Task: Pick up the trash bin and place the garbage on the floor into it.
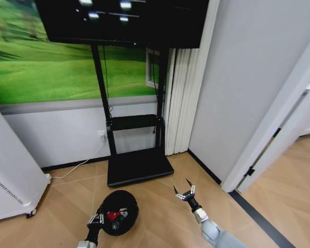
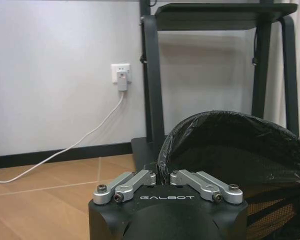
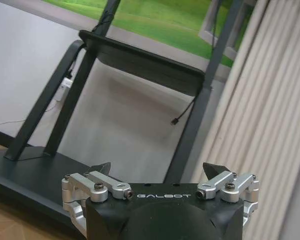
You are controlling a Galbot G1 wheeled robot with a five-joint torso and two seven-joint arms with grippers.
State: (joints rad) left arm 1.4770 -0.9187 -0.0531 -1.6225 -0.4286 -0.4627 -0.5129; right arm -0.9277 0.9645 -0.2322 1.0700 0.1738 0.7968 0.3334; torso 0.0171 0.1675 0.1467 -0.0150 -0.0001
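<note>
From the head view, the trash bin [image 1: 119, 212] sits on the herringbone wood floor [image 1: 160, 217] in front of the black TV stand base [image 1: 138, 166]. It is round, black and lined with a crinkled black bag. Looking down into it, red-and-white garbage [image 1: 113, 215] lies at the bottom beside a small greenish piece too small to identify. The left gripper [image 1: 96, 220] is clenched on the bin's near rim at its left side. The right gripper [image 1: 184, 193] is held apart from the bin, over bare floor to its right, with its dark pointed fingers spread wide and nothing between them.

The left wrist view shows what the head view cannot: the glossy, wrinkled plastic of the bag [image 2: 230, 145] folded over the rim, a mesh wall under it at the lower edge, and the gripper's silver linkages [image 2: 135, 182] drawn in against the rim. It also shows a white wall socket [image 2: 121, 74] with a plug and white cable trailing to the floor.

The right wrist view shows its two fingertips [image 3: 101, 167] set far apart, facing the stand's shelf [image 3: 145, 60] and a ribbed white curtain [image 3: 260, 110]
</note>
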